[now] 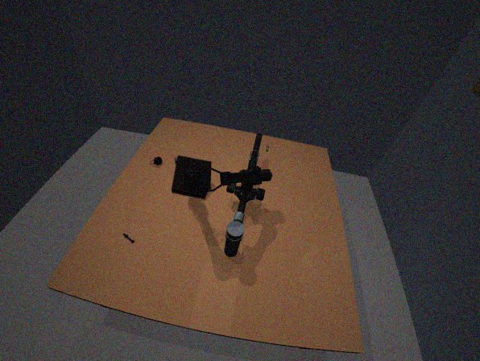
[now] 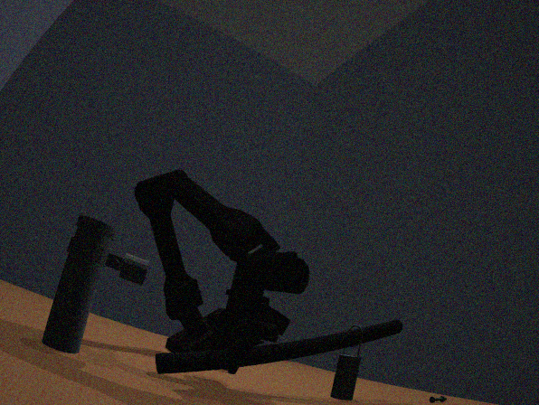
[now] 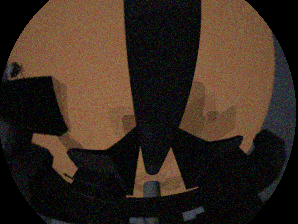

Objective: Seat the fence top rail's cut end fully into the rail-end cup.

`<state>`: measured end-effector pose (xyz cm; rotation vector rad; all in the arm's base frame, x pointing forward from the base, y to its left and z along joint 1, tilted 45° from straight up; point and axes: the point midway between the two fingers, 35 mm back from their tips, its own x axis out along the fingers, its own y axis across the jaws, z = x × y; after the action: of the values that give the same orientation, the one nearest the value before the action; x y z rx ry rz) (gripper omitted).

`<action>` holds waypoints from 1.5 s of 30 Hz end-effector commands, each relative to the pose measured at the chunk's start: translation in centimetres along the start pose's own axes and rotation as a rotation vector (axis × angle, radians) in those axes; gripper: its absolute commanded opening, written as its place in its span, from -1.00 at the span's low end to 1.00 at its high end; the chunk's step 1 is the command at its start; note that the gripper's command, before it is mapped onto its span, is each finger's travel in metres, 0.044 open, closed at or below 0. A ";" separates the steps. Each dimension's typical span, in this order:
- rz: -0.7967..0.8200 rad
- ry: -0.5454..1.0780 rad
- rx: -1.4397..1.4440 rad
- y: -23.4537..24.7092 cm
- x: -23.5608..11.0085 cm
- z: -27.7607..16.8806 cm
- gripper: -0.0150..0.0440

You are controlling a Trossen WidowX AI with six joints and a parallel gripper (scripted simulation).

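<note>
Exterior: hand (image 2: 235,357) clamps rail (image 2: 316,344), end short of cup (image 2: 128,268).

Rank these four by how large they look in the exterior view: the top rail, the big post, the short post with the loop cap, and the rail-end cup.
1. Top rail, longest, clamped in the gripper.
2. Big post, though nearness to the camera may flatter it.
3. Short post and rail-end cup look about alike, so I leave them unranked.
</note>
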<state>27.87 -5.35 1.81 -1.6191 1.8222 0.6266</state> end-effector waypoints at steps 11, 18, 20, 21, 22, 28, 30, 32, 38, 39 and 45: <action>-0.051 0.164 0.011 0.3 -4.4 -1.3 -0.49; -0.126 0.281 0.018 0.3 -7.8 -2.5 -0.49; -0.153 0.312 0.019 0.3 -8.9 -2.8 -0.49; -0.165 0.325 0.019 0.2 -9.3 -2.9 -0.49; -0.172 0.332 0.020 0.2 -9.6 -3.0 -0.49; -0.160 0.323 0.017 0.4 -9.3 -2.8 -0.49; -0.155 0.319 0.016 0.5 -9.1 -2.8 -0.49; -0.155 0.319 0.016 0.5 -9.1 -2.8 -0.49; -0.155 0.319 0.016 0.4 -9.1 -2.8 -0.49; -0.155 0.319 0.016 0.4 -9.2 -2.8 -0.49; -0.155 0.319 0.016 0.3 -9.3 -2.8 -0.49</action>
<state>27.57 -0.90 10.20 -1.9069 1.8934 0.2964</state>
